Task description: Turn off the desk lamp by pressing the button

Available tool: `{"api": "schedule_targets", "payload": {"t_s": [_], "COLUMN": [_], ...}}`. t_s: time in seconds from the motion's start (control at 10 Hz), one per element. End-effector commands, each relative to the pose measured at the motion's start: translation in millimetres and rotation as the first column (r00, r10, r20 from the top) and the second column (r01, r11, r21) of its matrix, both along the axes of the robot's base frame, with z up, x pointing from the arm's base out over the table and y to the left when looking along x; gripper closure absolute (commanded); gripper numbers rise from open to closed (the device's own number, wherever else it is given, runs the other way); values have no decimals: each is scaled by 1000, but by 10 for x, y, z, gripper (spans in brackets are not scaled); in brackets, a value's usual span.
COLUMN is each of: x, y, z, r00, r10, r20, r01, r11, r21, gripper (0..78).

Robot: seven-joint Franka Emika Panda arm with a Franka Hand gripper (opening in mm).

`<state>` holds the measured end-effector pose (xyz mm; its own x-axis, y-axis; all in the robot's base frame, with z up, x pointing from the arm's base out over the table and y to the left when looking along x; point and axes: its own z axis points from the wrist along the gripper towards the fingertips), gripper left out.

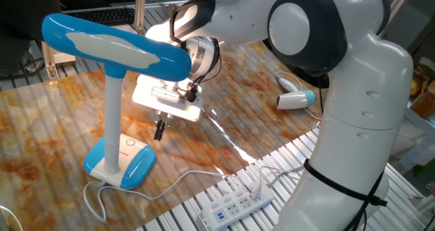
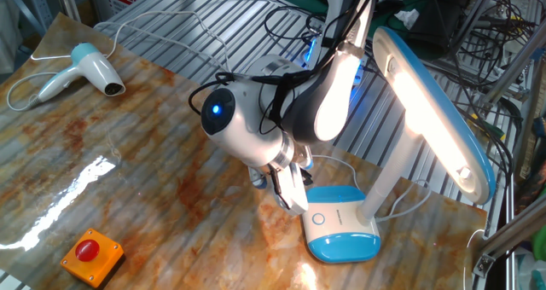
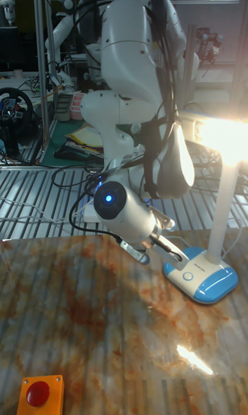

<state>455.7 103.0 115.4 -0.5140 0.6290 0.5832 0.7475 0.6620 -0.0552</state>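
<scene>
One step is in hand, by my judgement: the approach to the button (image 2: 318, 219), which sits on the white face of the desk lamp (image 2: 401, 132) base at the worktop (image 2: 153, 213) edge. The lamp head glows, so the lamp is on. The gripper (image 2: 288, 198) hangs tilted just beside the base, near the button but apart from it, holding nothing. Its fingers are pressed together. Next calls for a short descent onto the button.
</scene>
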Motion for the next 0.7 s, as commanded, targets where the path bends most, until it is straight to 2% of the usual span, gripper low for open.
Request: {"api": "schedule_targets", "payload": {"t_s": [0.1,0.4,0.7], "x": [-26,-26,-26], "y": [51,56,56], "z": [5,8,8], "r00": [999,998,998], "r10": [-9,-5,26], "r20": [-31,-65,-59], "r01": [9,4,-27], "r11": [1000,1000,1000], "r21": [-7,-14,-3], "gripper": [776,776,776]}}
